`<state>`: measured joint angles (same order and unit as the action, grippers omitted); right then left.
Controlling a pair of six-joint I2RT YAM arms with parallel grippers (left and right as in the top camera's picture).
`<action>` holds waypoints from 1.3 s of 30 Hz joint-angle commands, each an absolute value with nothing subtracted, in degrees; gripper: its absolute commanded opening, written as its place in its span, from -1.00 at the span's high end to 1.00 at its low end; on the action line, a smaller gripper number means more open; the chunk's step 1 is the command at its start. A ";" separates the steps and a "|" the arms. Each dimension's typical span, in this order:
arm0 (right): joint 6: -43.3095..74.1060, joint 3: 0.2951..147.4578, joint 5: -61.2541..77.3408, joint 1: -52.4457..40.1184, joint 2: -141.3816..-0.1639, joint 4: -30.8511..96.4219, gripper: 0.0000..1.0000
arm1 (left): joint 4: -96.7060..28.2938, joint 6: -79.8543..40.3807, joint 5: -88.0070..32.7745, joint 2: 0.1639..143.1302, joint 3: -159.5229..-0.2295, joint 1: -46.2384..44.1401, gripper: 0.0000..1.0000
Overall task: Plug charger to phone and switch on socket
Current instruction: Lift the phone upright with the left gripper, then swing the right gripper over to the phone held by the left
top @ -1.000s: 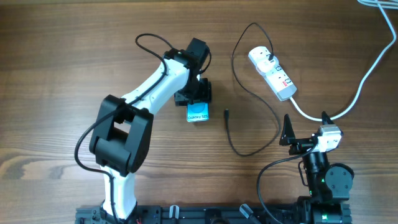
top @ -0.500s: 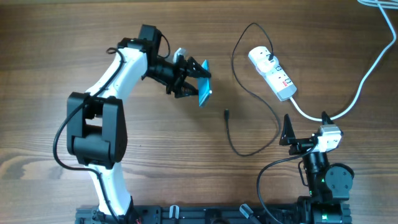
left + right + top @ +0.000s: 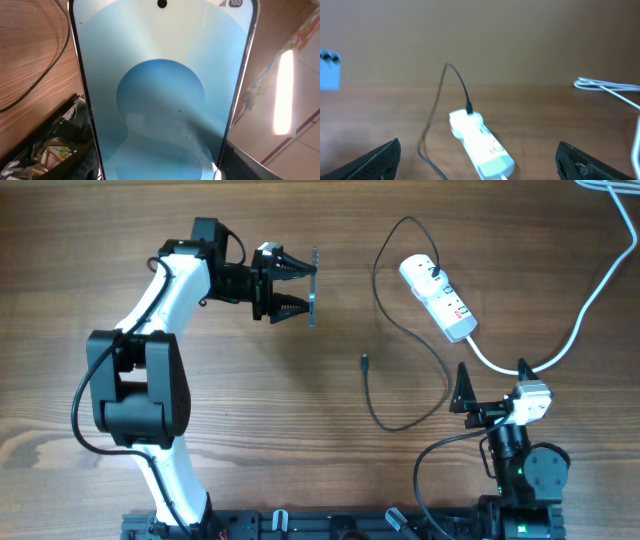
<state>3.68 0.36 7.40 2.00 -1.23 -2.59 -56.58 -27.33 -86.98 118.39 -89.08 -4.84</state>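
Note:
My left gripper [image 3: 298,287] is shut on the phone [image 3: 313,286] and holds it on edge above the table, left of the socket. In the left wrist view the phone's cyan-blue screen [image 3: 162,95] fills the frame between my fingers. The socket [image 3: 437,296], a white power strip, lies at the back right; it also shows in the right wrist view [image 3: 481,146]. The charger [image 3: 400,330], a thin black cable, runs from the socket in a loop, and its small plug tip [image 3: 365,362] lies loose on the table. My right gripper [image 3: 462,392] is open and empty near the front right.
A thick white cord [image 3: 580,310] runs from the socket off the right and back edges. The wooden table [image 3: 250,430] is bare at the front left. The right arm's base [image 3: 520,470] stands at the front right.
My left gripper lifted the phone off the table, swung it back, and turned it from flat to on edge. The right arm, charger and socket have not moved.

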 commanded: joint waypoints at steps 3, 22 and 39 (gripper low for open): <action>50.22 0.30 30.17 2.33 -0.93 -3.55 -0.99 | -56.80 -27.70 -90.32 116.16 -89.01 -4.10 -0.25; 22.39 64.42 35.35 2.31 -42.41 48.60 -0.99 | -56.80 -27.70 -90.32 116.16 -89.01 -4.10 -0.23; 24.69 100.71 -5.56 -44.47 -87.00 65.58 -0.99 | -56.80 -28.99 -90.19 116.16 -89.01 -4.10 -0.23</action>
<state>22.68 97.17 -1.04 -42.35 -82.46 65.17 -56.77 -27.79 -87.15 118.39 -88.95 -4.43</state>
